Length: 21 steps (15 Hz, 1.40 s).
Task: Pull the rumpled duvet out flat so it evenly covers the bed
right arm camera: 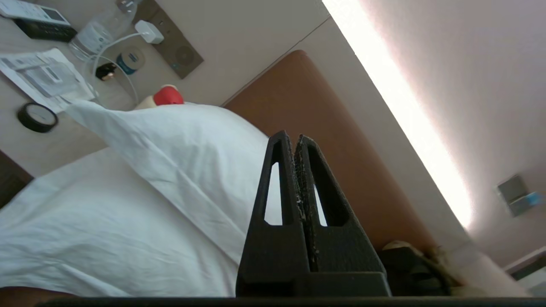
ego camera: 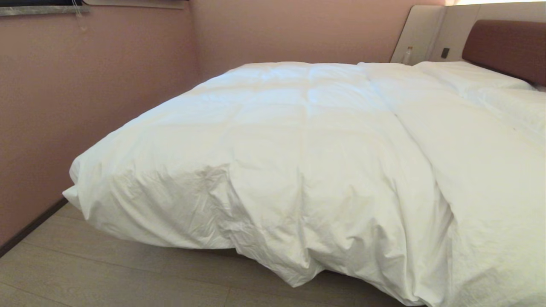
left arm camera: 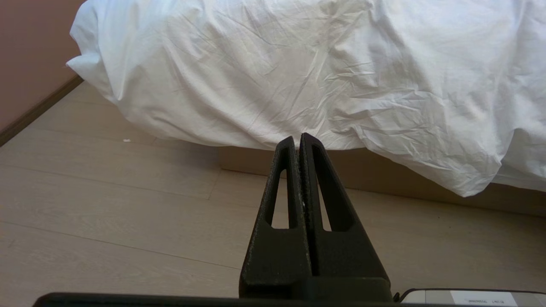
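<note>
Pink walls (ego camera: pixel 98 85) close off the left and far sides of the room, w/ pale wood-look floor (ego camera: pixel 85 273) in the near left corner. We see the bed (left arm camera: pixel 384 179) filling most of the head view, its brownish base showing only in the left wrist view, under the hanging cloth. Spread over it is the duvet (ego camera: pixel 277 140), white and puffy w/ faint quilted squares; its near edge drapes over the near side and bunches in creases, and a long fold runs near-to-far right of centre. Far right, pillows (ego camera: pixel 469 74) lie against the brown headboard (ego camera: pixel 507 47), w/ a small bottle (ego camera: pixel 408 54) by the beige panel beyond.

Neither arm shows in the head view. Our left gripper (left arm camera: pixel 297 138) sits well above the floor, pointing at the duvet's hanging edge, apart from it, fingers pressed together, holding nothing. Our right gripper (right arm camera: pixel 292 138) is tilted, facing the headboard and a pillow, fingers also pressed together, empty. Beyond that pillow is a bedside table (right arm camera: pixel 51 145) w/ papers, bottle, cable.
</note>
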### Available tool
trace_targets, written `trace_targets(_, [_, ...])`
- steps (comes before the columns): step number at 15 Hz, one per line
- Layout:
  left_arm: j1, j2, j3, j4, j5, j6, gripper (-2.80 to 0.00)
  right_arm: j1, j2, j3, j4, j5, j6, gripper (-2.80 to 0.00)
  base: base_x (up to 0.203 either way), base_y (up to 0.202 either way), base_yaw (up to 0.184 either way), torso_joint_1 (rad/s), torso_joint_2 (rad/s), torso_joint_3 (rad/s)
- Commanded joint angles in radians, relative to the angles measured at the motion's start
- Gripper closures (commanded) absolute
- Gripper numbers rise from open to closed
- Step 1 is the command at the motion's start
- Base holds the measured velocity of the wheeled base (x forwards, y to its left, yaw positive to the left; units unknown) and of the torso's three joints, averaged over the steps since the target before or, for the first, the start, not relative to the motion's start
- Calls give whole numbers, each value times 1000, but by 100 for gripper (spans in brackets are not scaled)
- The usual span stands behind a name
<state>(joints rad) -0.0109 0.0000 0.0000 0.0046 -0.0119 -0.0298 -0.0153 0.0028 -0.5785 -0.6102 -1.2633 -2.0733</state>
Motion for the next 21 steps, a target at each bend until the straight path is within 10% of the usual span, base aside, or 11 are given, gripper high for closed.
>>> trace_targets(1, [0, 0, 0, 0, 0, -1, 0, 0, -3, -31, 531, -3, -21, 0, 0, 0, 0, 0, 0, 0])
trace_targets(6, [0, 0, 0, 0, 0, -1, 0, 0, -3, -80, 728, 41, -187, 0, 0, 0, 0, 0, 0, 0])
trace_targets(13, [0, 0, 0, 0, 0, -1, 0, -1, -3, -81, 765, 62, -167, 0, 0, 0, 0, 0, 0, 0])
trace_targets(15, [0, 0, 0, 0, 0, -1, 0, 0, -3, -69, 781, 114, -37, 0, 0, 0, 0, 0, 0, 0])
trace_targets(19, [0, 0, 0, 0, 0, -1, 0, 0, -3, 11, 798, 221, 570, 0, 0, 0, 0, 0, 0, 0])
trace_targets(21, [0, 0, 0, 0, 0, -1, 0, 0, -1, 44, 798, 276, 704, 0, 0, 0, 0, 0, 0, 0])
